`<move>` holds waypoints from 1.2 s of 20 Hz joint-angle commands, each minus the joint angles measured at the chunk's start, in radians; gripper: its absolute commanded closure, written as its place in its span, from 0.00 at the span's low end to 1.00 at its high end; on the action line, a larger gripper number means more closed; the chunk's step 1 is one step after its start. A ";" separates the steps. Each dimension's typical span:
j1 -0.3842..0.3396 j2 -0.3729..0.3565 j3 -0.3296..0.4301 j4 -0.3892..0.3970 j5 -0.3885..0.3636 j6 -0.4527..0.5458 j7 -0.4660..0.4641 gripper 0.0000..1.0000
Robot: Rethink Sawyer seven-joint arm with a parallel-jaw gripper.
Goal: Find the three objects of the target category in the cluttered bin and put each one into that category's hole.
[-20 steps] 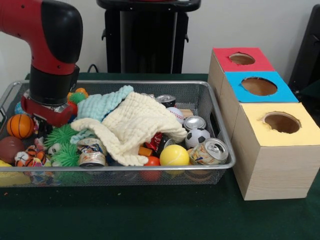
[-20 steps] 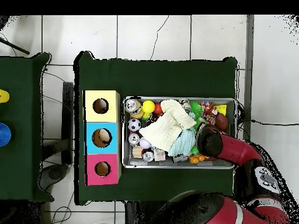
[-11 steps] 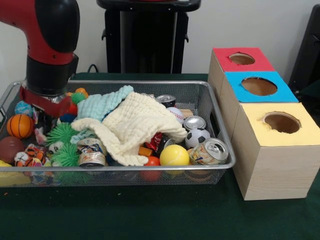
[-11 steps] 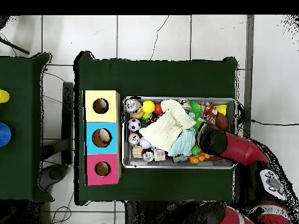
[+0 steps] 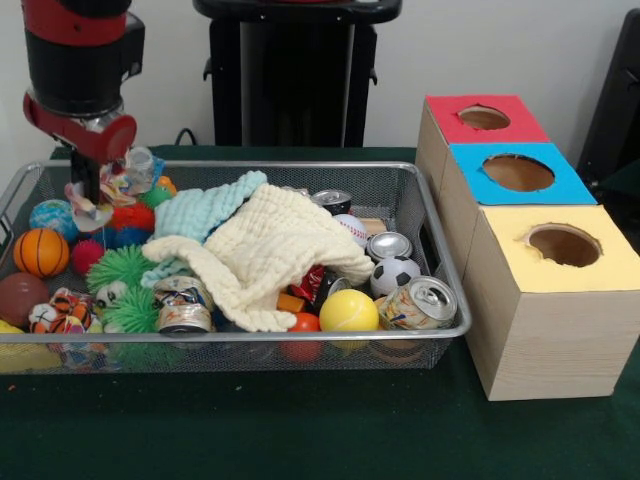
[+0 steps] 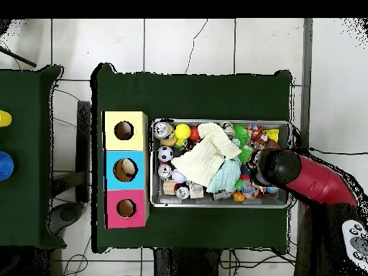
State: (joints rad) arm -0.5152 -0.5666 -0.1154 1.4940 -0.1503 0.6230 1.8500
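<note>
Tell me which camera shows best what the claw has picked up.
The front view. There the claw hangs above the wire bin with a small crinkly, multicoloured wrapper or toy in it, seen from the side. In the overhead view the red arm covers the claw and part of the item.

- The red and black arm (image 5: 80, 55) comes straight down at the front view's left edge.
- Its gripper (image 5: 92, 190) points down, raised, clamped on a crinkly multicoloured object (image 5: 118, 180).
- In the overhead view the arm (image 6: 302, 176) reaches in from the right.
</note>
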 commanded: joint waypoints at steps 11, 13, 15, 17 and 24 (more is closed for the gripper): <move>0.116 -0.066 -0.007 -0.121 0.037 0.267 0.138 1.00; 0.128 -0.074 -0.014 -0.156 0.052 0.329 0.146 1.00; 0.138 -0.076 -0.023 -0.197 0.055 0.388 0.144 1.00; 0.157 -0.073 -0.042 -0.229 0.048 0.414 0.160 1.00; 0.191 -0.015 -0.062 -0.425 0.031 0.584 0.190 1.00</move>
State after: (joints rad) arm -0.3386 -0.6408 -0.1756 1.2448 -0.1317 1.0179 1.8500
